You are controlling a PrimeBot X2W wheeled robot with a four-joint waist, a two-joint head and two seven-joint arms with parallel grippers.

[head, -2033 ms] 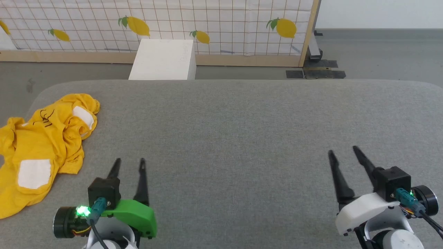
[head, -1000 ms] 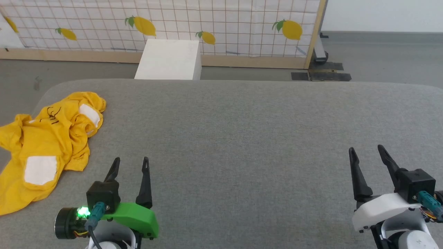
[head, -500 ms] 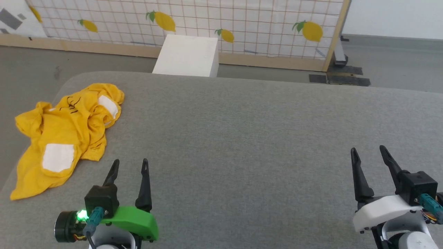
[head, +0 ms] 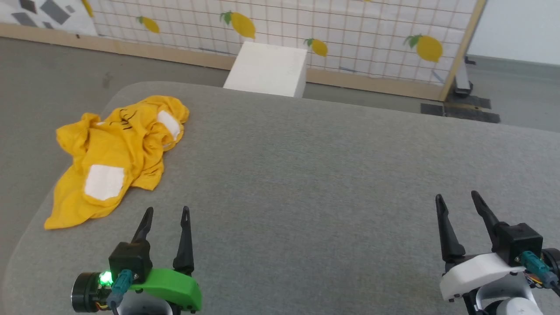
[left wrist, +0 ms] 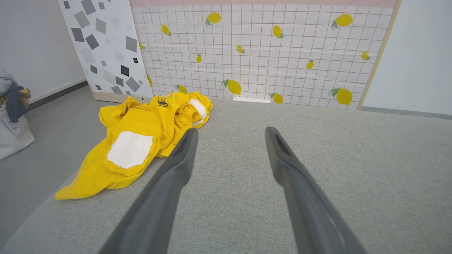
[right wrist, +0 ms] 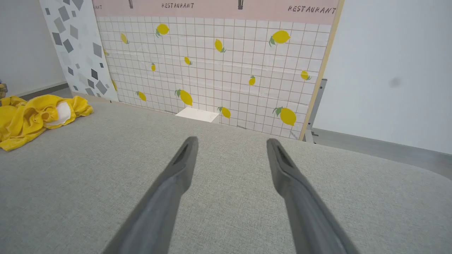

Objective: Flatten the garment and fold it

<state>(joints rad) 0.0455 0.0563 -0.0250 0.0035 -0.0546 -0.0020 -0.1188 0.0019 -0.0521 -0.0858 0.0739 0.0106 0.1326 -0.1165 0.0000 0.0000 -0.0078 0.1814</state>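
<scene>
Garment noted at the far left end of the grey padded surface, crumpled in a heap with its lower corner lying close to the left edge. A white patch is turned upward, and black stripe marks are seen among the far folds. No part is judged to be flattened yet, so the step in hand is taken to be the first reach and grasp. The left pincer is held well above the surface, near the garment's nearest fold but apart from it, with fingers spread and nothing held. For a clean start, a single outer layer (hem or sleeve) should be pinched rather than the bunched middle. The pull should be directed inward, toward the open middle of the surface, so that the cloth is not slid off the left edge. A white box is seen on the floor beyond the far edge and is not involved. The right pincer is held well apart at the right, over bare surface, fingers spread and empty. It would need to be brought across before an opposite corner could be taken and the cloth drawn taut.
</scene>
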